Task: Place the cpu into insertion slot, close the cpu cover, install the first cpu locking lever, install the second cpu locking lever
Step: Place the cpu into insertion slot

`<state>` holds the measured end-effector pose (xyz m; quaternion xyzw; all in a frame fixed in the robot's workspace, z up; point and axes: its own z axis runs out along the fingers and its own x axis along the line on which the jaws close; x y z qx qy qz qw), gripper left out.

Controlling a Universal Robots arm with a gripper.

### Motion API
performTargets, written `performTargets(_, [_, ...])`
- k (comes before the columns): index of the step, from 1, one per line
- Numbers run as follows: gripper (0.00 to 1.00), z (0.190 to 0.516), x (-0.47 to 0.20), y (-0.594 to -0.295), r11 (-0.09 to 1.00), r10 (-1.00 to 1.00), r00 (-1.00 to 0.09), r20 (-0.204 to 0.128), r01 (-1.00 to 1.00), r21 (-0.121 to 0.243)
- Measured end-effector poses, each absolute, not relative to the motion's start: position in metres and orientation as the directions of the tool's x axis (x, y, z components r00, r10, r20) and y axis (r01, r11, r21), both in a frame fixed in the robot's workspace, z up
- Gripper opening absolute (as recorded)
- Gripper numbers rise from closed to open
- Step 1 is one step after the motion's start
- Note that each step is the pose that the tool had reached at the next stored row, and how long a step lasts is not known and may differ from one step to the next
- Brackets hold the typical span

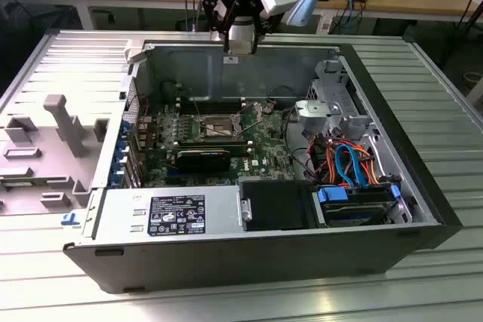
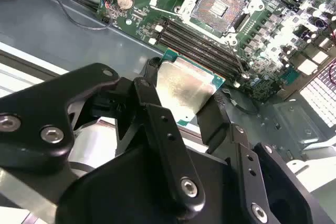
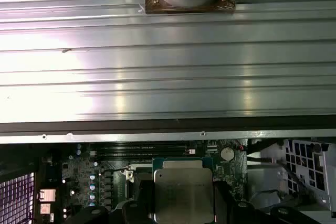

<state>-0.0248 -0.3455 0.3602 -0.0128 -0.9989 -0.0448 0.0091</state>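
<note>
Nearest in the exterior view, on the ribbed grey metal tabletop (image 1: 226,303), sits the open black-and-grey computer case (image 1: 423,209), with its labelled grey power-supply box (image 1: 173,213) along the front.

Further in lies the green motherboard (image 1: 256,157). On it is the insertion slot (image 1: 215,127), a square socket with a silver rim, its dark centre bare. The cpu cover stands open.

Farthest back, the black gripper (image 1: 240,44) hangs over the case's far wall, well above the board. In the second wrist view its black fingers (image 2: 152,103) are pinching the cpu (image 2: 181,82), a flat square chip with a dull silver top and green edging, by two opposite edges.

Key relation: the slot lies below the gripper, toward the near side and slightly to the exterior view's left. In the second wrist view, long black memory slots (image 2: 199,43) lie between chip and socket. The two are well apart, so the chip is not yet seated.
</note>
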Motion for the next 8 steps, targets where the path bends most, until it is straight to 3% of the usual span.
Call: performTargets(8, [0.54,0.3599,-0.0268,-0.3465,0.996,0.025,-1.0,0.019,0.026,0.089])
